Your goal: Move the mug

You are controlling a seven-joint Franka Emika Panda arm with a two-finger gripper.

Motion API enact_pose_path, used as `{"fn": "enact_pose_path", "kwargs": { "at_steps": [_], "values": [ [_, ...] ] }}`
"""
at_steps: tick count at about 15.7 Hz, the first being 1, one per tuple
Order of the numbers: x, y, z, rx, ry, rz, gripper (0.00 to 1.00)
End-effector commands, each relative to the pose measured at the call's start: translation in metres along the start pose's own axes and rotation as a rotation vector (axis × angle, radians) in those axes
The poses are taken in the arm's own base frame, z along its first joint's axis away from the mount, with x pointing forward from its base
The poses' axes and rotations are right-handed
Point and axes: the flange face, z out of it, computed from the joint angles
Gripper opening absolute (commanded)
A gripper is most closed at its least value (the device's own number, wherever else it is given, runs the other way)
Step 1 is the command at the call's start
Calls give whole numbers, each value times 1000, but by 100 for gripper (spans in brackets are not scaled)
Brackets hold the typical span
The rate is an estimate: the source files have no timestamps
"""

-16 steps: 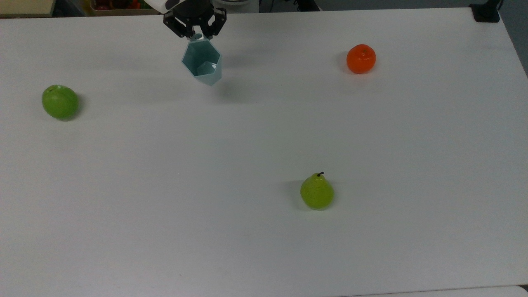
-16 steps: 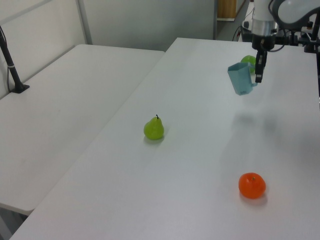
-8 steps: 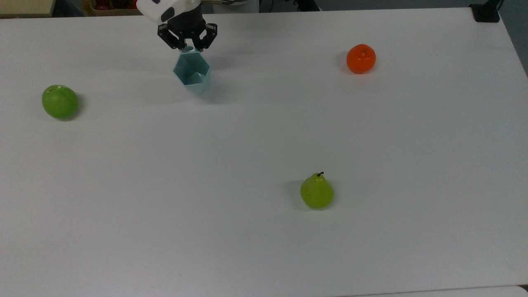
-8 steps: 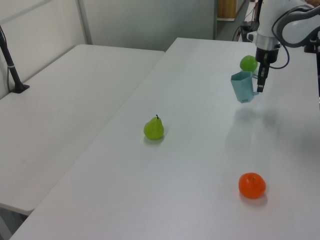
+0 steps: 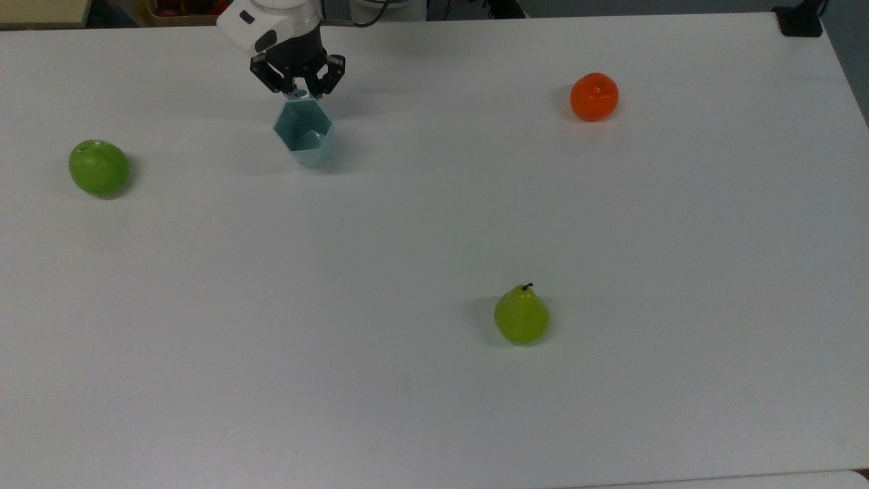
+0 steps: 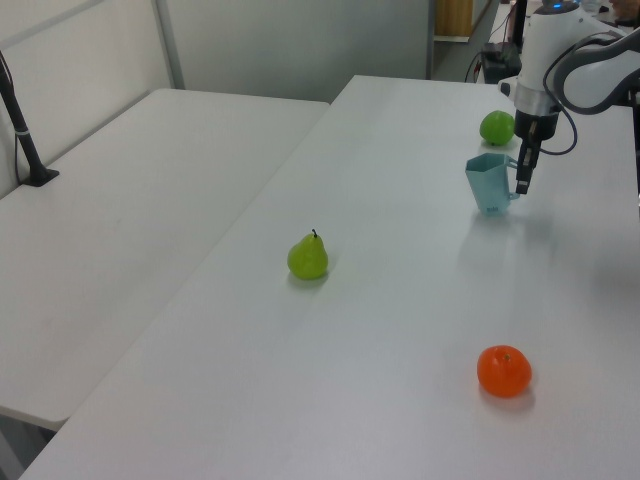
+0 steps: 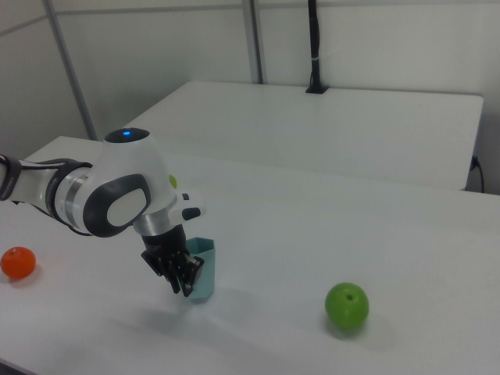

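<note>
The pale blue-teal faceted hexagonal mug (image 5: 303,135) (image 6: 490,182) (image 7: 201,269) has come down from mid-air and is now held low over the white table (image 5: 434,380) (image 6: 400,300) (image 7: 406,234), the black two-finger gripper (image 5: 297,87) (image 6: 521,182) (image 7: 184,280) still clenched on its small tab handle. The mug sits near the table's far edge in the top view. A round green apple (image 5: 99,168) (image 6: 497,127) (image 7: 347,305) lies well apart from the mug, as do the glossy orange (image 5: 594,97) (image 6: 504,370) (image 7: 17,262) and the yellow-green pear (image 5: 521,316) (image 6: 308,256); broad bare tabletop lies between the mug and all three.
</note>
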Motion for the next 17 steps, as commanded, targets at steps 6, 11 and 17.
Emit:
{"fn": "enact_pose_path", "kwargs": {
  "at_steps": [6, 11, 17],
  "values": [
    [-2, 7, 14, -14, -6, -11, 8],
    [-3, 8, 13, -13, -16, -12, 44],
    [-4, 8, 8, -11, -28, -9, 80]
  ]
}}
